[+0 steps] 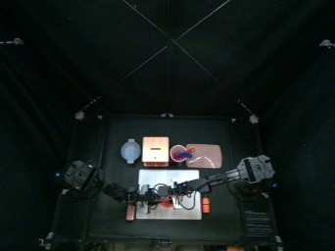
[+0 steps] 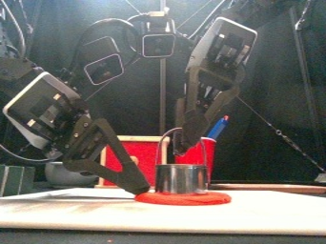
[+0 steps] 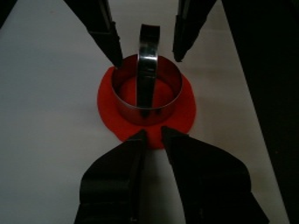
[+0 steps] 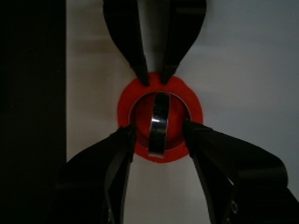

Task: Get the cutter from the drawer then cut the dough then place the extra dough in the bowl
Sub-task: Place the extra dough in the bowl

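white cutting board (image 2: 261, 215) under flat red dough (image 2: 219, 199), shiny round cutter (image 2: 182, 178) centred; left gripper (image 3: 158, 136) narrow at 9 o'clock, right gripper (image 4: 162, 131) wide astride it.

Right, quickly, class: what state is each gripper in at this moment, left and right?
Left gripper: shut, pinching the near edge of the red dough.
Right gripper: open, jaws either side of the cutter's wire handle, not clamping it.

And it's a robotics lab booth, folks: black curtains (image 1: 78, 59) closing in a small black surface (image 1: 118, 127), a left arm (image 1: 81, 178) and right arm (image 1: 252, 169) reaching in, and just behind the jaws, a red cup (image 2: 208, 152) of toy knives (image 2: 220, 125).
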### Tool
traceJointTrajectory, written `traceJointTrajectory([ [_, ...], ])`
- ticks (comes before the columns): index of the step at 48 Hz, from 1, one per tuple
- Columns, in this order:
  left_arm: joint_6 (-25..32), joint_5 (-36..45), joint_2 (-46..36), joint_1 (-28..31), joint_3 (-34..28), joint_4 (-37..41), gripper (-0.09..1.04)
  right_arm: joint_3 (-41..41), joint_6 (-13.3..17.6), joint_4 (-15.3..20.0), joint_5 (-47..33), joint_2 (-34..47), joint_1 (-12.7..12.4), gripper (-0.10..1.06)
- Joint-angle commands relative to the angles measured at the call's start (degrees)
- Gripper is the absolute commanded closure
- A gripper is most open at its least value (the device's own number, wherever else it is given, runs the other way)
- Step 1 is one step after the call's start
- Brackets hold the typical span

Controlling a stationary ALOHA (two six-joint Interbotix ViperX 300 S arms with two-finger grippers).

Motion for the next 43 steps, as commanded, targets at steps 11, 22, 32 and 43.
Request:
traceJointTrajectory([
  [11,0.0,-0.1,-0.4,0.8,-0.4,-0.7,0.28,-1.5,3.9,-2.4,0.1,-1.3,-0.2,0.25],
  [22,0.0,-0.1,-0.3,0.8,-0.4,-0.6,0.28,-1.7,4.3,-3.2,0.3,-2.0,0.3,0.48],
  [32,0.0,0.0,-0.3,0.9,-0.3,-0.9,0.28,-1.2,4.4,-3.3,2.5,-7.6,0.4,0.49],
  [43,0.0,0.0,-0.3,1.1,0.1,-1.2,0.28,3.3,4.4,-4.6,2.9,-14.9,0.0,0.49],
])
